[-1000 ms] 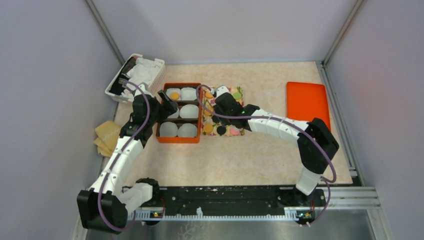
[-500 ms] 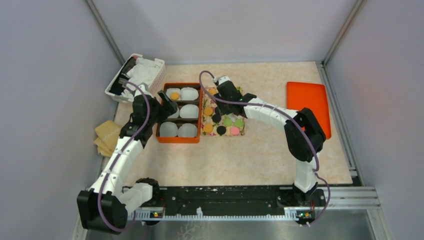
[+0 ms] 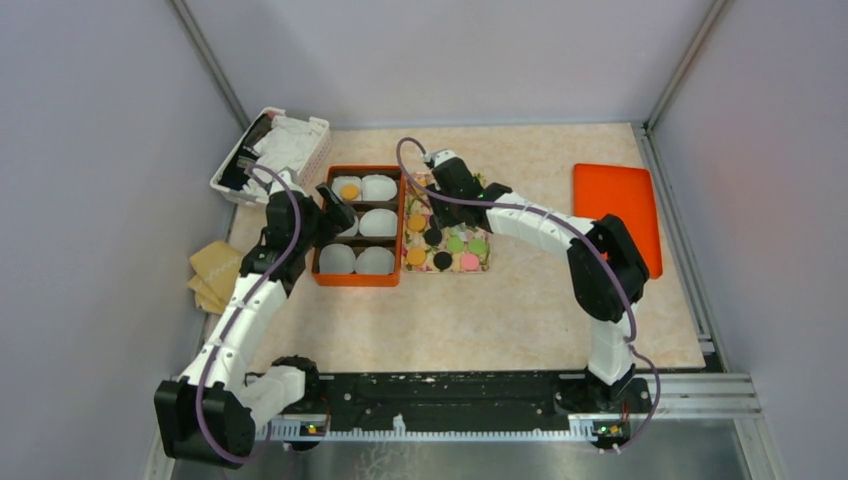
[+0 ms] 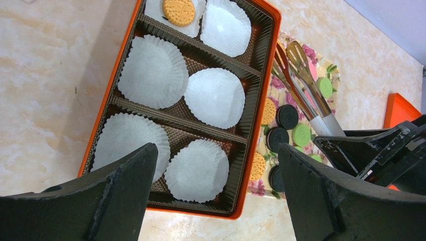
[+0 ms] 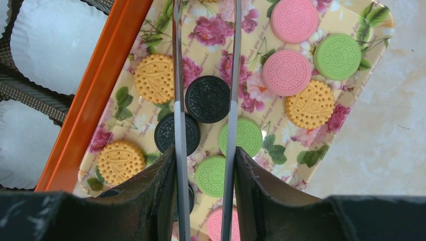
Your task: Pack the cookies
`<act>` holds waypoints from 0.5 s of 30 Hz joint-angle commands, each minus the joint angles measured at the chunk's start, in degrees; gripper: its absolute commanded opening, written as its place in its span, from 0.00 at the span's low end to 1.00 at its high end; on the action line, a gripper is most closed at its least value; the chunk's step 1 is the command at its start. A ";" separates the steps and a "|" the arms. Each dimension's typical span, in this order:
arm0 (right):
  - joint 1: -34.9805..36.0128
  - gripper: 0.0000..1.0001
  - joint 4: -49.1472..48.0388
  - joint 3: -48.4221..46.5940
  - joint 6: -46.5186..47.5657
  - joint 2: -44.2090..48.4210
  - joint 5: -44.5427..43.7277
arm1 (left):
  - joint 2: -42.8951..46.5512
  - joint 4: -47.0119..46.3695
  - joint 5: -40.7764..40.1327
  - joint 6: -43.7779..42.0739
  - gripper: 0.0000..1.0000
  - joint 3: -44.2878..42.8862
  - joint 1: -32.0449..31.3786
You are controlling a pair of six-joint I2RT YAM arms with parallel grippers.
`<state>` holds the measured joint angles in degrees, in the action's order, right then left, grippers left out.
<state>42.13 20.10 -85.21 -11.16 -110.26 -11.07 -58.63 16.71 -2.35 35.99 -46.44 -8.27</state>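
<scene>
From above, the left hand (image 3: 335,212) hangs at the orange box's (image 3: 358,278) edge, and the right hand (image 3: 445,180) is over the floral tray (image 3: 482,262) of cookies (image 3: 455,243). At the left wrist, the fingers are spread wide, released, and one orange cookie (image 4: 180,10) sits in a paper cup (image 4: 197,24). At the right wrist, the hand clenches tongs (image 5: 177,100), which straddle a black cookie (image 5: 207,99).
</scene>
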 commanded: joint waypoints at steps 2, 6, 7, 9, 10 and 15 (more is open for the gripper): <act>-0.11 0.00 -0.95 -2.25 -0.67 7.58 -1.08 | 0.86 -2.01 -0.48 -0.48 0.95 -0.17 0.27; 0.26 0.00 -0.50 -2.39 -0.64 11.26 -1.01 | 1.56 0.25 -6.45 -0.43 0.96 -1.35 0.36; 0.39 0.00 -0.43 -2.54 -0.53 11.90 -0.99 | 1.85 0.91 -8.01 -0.37 0.96 -1.86 0.48; 0.89 0.00 -0.32 -3.14 -0.36 12.85 -0.50 | 2.13 1.77 -9.46 -0.47 0.96 -2.83 0.91; 1.19 0.00 -0.26 -3.69 -0.36 12.92 0.10 | 2.16 2.07 -9.96 -0.37 0.96 -3.33 1.05; 3.39 0.00 0.53 -9.14 0.42 9.58 2.47 | 1.19 4.26 -11.14 1.58 0.97 -4.75 2.41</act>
<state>43.16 22.68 -88.01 -11.14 -100.29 -10.59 -57.87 19.92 -10.74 36.18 -48.16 -7.14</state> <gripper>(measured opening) 0.397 0.965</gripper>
